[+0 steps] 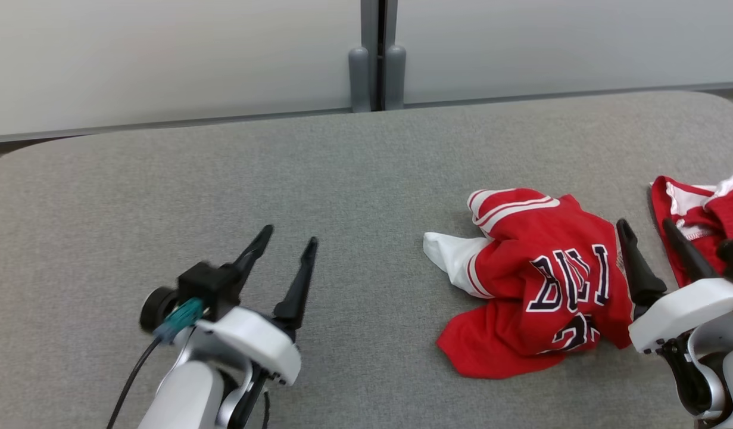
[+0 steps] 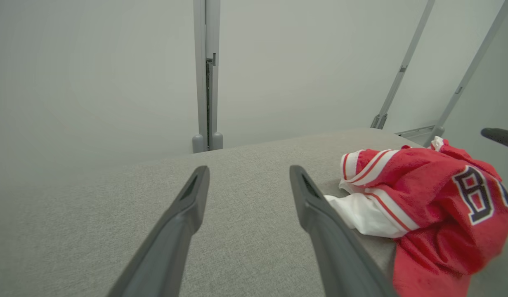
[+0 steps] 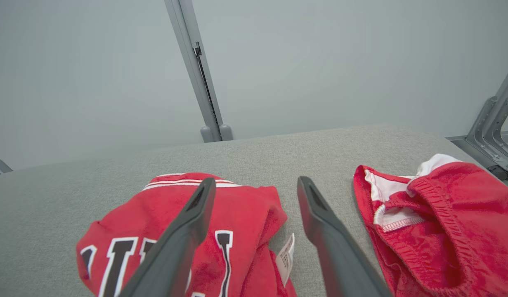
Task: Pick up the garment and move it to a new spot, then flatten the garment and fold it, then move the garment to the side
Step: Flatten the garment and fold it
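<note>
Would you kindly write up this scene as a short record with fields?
surface: grey table
jersey: red with white trim, crumpled, lettering facing up, on the table's right half
second garment: red with an elastic band, bunched at the far right, apart from the jersey
left gripper: open, empty, over bare table left of the jersey
right gripper: open, empty, at the jersey's right edge, over the gap between the two garments
flattening and folding: not yet done
</note>
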`<state>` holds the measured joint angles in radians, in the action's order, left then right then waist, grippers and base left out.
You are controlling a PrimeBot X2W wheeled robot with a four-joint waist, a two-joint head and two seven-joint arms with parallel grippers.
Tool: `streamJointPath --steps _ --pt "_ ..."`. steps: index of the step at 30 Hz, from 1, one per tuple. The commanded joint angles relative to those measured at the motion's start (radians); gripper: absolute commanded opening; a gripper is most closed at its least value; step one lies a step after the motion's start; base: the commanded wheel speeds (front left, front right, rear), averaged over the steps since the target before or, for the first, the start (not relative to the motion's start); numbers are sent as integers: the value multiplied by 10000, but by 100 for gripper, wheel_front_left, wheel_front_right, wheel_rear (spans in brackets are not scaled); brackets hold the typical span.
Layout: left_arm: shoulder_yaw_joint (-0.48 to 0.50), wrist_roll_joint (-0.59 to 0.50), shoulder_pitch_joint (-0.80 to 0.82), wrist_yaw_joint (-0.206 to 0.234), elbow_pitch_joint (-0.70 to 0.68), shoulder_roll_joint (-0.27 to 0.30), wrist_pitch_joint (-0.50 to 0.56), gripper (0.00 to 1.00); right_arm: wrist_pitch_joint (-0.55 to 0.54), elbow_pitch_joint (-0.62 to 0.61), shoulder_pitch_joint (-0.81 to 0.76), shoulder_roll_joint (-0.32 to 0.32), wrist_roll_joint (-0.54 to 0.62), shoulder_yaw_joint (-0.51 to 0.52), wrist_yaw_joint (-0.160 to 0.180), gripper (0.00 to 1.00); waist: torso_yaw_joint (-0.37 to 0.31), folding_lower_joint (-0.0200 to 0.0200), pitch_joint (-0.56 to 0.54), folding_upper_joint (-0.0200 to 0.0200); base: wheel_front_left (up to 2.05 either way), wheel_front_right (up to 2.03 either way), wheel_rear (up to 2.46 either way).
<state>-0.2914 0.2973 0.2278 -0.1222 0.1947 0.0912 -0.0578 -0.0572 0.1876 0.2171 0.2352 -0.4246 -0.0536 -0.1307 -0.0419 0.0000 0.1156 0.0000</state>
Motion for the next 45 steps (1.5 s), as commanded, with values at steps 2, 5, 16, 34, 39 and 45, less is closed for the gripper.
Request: streamJointPath --steps 2,5,16,34,39,45 --pt "-370 98 591 -60 263 106 301 100 249 -300 59 -68 128 212 -4 100 -243 0 271 0 0 0 0" --pt "-1271 609 1437 -76 882 52 1009 100 588 -713 185 -230 356 506 -4 100 -563 0 622 0 0 0 0" --pt "-3918 3340 4486 -81 3155 441 2944 100 1560 -1301 820 -866 696 700 -4 100 -1863 0 1888 0 0 0 0" --pt "-5955 5421 5977 -82 5038 462 2485 0 1941 -1049 846 -883 732 625 -4 100 -1920 0 1873 0 0 0 0" --pt "-5664 5524 6017 -57 5414 485 1553 0 1848 -984 702 -791 738 651 -4 100 -1349 0 1488 0 0 0 0" --pt "-5075 5774 5378 303 5448 940 454 0 1696 -919 405 -672 768 676 -4 100 -363 0 774 0 0 0 0"
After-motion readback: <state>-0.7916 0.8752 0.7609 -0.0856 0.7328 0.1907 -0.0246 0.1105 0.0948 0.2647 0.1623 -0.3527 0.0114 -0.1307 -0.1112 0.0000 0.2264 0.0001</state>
